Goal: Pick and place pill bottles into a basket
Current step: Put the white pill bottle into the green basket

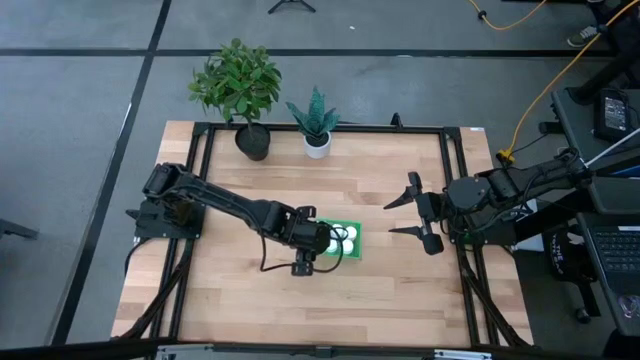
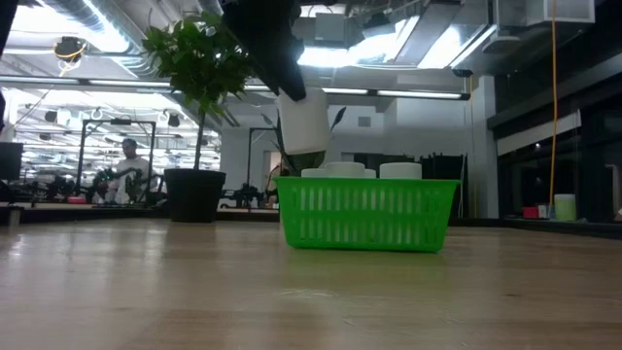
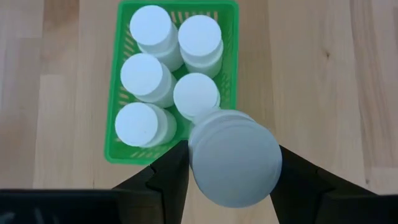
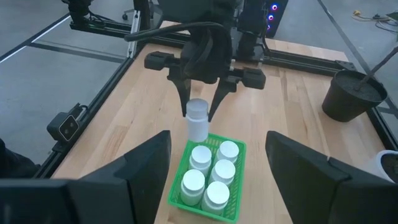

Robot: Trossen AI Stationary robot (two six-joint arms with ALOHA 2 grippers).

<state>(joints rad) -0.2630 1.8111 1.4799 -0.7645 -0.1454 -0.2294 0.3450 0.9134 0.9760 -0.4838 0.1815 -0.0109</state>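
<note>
1. Basket (image 1: 343,240): green, low-walled, near the middle of the table (image 1: 400,290). It sat within reach of both arms, presumably so either could load it.

2. Bottles in the basket (image 3: 152,74): five, white-capped, upright, packed in two rows. Only one slot was open, at the end nearest the left arm, at roughly 9 o'clock from the basket's centre in the overhead view.

3. Sixth bottle (image 4: 197,119): held upright above that open slot, its base clear of the basket rim in the low view. Upright carriage looked deliberate, so it could go straight down between its neighbours and the wall.

4. Left gripper (image 4: 198,106): directly over the basket's near end, fingers closed on either side of the sixth bottle, gripping it near the cap. Holding high left the body free to enter the slot.

5. Right gripper (image 1: 415,215): at about 3 o'clock from the basket, well apart from it, fingers partly open and holding nothing. It waited out of the left arm's way.

6. Two potted plants (image 1: 240,85): at about 11 o'clock, along the far table edge, clear of the work.

7. Judgement: last bottle, final placement pending.
</note>
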